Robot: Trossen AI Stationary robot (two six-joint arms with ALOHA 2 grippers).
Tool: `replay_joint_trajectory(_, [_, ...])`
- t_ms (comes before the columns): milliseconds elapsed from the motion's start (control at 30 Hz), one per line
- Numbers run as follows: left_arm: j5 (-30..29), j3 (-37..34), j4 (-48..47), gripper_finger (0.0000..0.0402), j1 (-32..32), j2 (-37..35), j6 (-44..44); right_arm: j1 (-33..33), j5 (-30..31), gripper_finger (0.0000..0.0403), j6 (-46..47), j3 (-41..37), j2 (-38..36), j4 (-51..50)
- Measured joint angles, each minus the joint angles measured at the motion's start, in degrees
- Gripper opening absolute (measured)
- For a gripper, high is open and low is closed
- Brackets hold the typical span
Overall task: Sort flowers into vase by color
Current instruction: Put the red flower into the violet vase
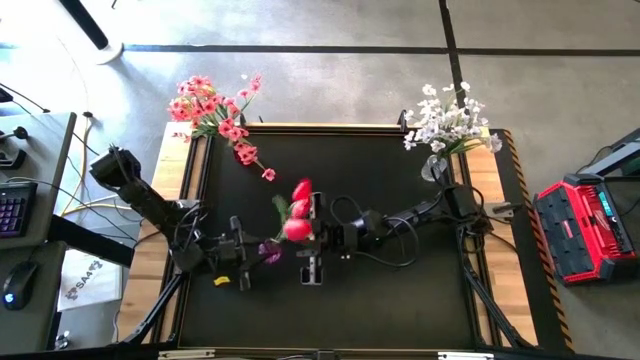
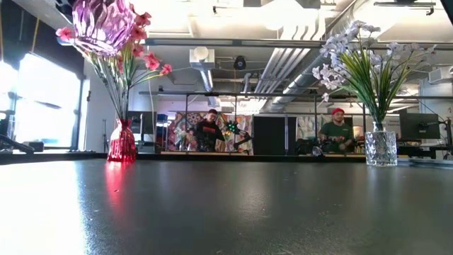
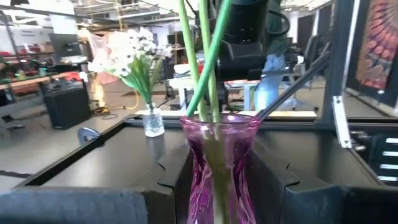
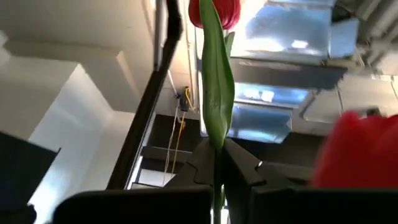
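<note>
High view, centre of the frame: the left gripper (image 1: pixel 262 253) is clamped on a purple glass vase (image 3: pixel 217 168), and just to its right the right gripper (image 1: pixel 318 236) is pinched together on the green stem (image 4: pixel 216 106) of a red tulip (image 1: pixel 298 209). Pink flowers (image 1: pixel 215 112) stand in a red vase (image 2: pixel 122 142) at the mat's upper left corner. White flowers (image 1: pixel 449 120) fill a clear vase (image 2: pixel 381 147) at upper right.

My left claw (image 3: pixel 214 193) hides the lower body of the purple glass vase (image 3: pixel 219 155); its base is cut off by the left wrist view's edge. In the right wrist view, a blurred red tulip bud (image 4: pixel 357 149) runs past the frame edge. My right claw's (image 4: pixel 217 163) fingertips cover the green stem (image 4: pixel 216 93) below them.
</note>
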Motion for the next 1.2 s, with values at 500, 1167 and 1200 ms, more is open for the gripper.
replay_joint_trajectory(500, [-1.62,0.68,1.71,0.0106,0.13,-0.27,1.89,2.21,13.3,0.0,-2.47,0.0,-0.05,3.74])
replay_joint_trajectory(1167, [-1.67,0.74,1.75,0.0106,0.27,-0.27,1.67,3.44,14.51,0.0,-1.46,-0.04,0.0,4.14])
replay_joint_trajectory(1200, [-1.71,0.74,1.73,0.0106,0.28,-0.27,1.67,3.41,14.6,0.0,-1.19,-0.04,0.0,4.15])
